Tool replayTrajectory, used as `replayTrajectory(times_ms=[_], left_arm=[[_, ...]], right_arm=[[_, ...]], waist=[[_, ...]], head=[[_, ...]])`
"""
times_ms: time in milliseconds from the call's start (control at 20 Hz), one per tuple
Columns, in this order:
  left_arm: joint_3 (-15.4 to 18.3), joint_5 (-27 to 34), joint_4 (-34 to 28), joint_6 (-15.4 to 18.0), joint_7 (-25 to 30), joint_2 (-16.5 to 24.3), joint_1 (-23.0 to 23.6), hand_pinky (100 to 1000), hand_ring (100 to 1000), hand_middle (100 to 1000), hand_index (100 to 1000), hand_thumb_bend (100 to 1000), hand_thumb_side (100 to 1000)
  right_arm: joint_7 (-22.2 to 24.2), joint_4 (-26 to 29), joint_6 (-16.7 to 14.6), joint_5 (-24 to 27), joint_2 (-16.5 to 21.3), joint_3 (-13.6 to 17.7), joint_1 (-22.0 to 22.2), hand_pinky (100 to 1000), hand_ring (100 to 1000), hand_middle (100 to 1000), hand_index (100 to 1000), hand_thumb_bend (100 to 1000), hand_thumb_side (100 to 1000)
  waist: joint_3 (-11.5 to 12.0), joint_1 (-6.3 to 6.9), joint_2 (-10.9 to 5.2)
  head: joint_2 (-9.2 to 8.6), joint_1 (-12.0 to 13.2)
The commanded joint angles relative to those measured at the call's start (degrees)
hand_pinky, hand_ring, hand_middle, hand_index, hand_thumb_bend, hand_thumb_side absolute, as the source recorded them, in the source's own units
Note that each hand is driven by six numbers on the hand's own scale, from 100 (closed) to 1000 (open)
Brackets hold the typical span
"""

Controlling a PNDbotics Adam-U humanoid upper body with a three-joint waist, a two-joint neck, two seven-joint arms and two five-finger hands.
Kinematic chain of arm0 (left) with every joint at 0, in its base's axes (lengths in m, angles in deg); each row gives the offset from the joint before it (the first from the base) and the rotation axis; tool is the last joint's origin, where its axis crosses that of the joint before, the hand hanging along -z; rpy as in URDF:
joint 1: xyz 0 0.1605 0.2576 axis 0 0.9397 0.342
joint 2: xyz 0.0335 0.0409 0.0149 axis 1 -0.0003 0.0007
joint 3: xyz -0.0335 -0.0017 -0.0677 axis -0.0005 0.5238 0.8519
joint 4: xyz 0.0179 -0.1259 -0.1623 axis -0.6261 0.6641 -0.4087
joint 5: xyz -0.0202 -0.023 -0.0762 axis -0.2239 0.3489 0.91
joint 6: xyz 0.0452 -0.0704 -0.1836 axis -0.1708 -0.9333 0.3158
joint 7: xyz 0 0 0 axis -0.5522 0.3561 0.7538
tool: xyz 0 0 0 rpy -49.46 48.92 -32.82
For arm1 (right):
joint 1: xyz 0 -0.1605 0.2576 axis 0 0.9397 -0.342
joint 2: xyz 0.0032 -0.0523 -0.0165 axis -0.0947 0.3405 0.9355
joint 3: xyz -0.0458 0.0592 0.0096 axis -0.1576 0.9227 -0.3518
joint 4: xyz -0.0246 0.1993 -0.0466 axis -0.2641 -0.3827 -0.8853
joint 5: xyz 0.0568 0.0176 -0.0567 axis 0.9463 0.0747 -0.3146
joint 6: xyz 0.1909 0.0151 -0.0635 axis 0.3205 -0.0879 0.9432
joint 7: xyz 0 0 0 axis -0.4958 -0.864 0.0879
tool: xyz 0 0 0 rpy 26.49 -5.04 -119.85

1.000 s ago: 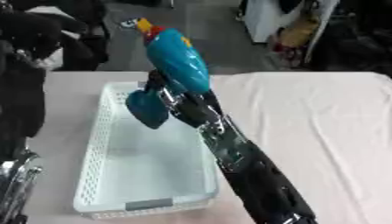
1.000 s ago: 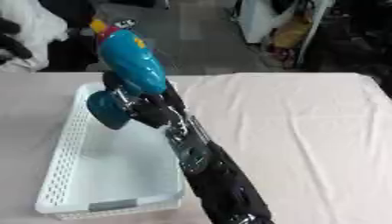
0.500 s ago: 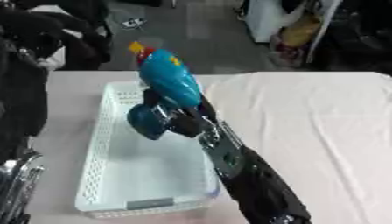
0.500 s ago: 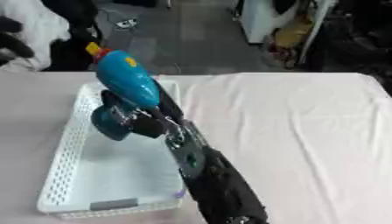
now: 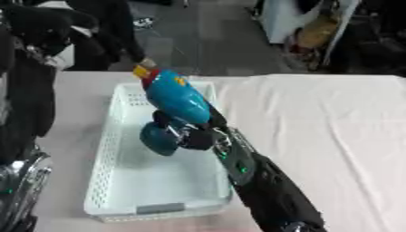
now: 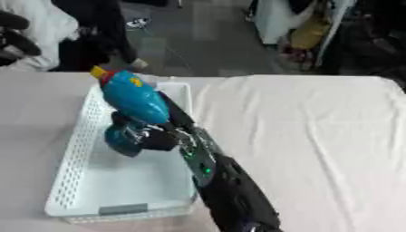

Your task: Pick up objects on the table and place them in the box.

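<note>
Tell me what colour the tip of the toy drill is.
The toy drill has a yellow tip above a red collar, seen best in the left eye view.

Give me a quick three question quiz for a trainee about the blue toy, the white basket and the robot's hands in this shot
1. True or false: the right hand has its fingers curled round the blue toy.
2. The toy is over which thing? A. the white basket B. the bare tablecloth C. the floor
3. Fill in: the toy's yellow and red tip points toward the ____ edge of the table.

Key: 1 true; 2 A; 3 far
</note>
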Motion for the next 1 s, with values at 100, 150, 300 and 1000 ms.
replayTrajectory(times_ms=[100, 150, 300, 1000], left_arm=[[0.4, -0.1, -0.8, 0.1, 0.0, 0.1, -1.0, 504, 626, 741, 667, 187, 826], [0.4, -0.1, -0.8, 0.1, 0.0, 0.1, -1.0, 506, 627, 741, 667, 187, 825], [0.4, 0.0, -0.8, 0.1, -0.1, 0.1, -1.0, 505, 627, 741, 667, 187, 826], [0.4, -0.1, -0.8, 0.1, -0.1, 0.1, -1.1, 505, 627, 740, 666, 188, 827]], right_arm=[[2.8, -0.6, -3.6, -1.0, 0.5, -0.2, -1.4, 197, 443, 565, 727, 100, 1000], [4.6, -1.0, -4.5, -1.3, 0.6, -0.3, -1.4, 822, 740, 818, 949, 218, 1000], [12.1, -2.4, -5.8, -1.8, 0.4, -0.3, -1.5, 969, 850, 919, 1000, 334, 1000], [25.1, -3.0, -5.1, 2.6, 1.5, 3.0, -3.0, 1000, 905, 984, 1000, 601, 1000]], waist=[[0.1, 0.27, -0.80], [0.1, 0.26, -0.80], [0.1, 0.27, -0.83], [0.1, 0.23, -0.78]], head=[[-0.30, 0.6], [-0.28, 0.6], [-0.20, 0.6], [-0.41, 1.0]])
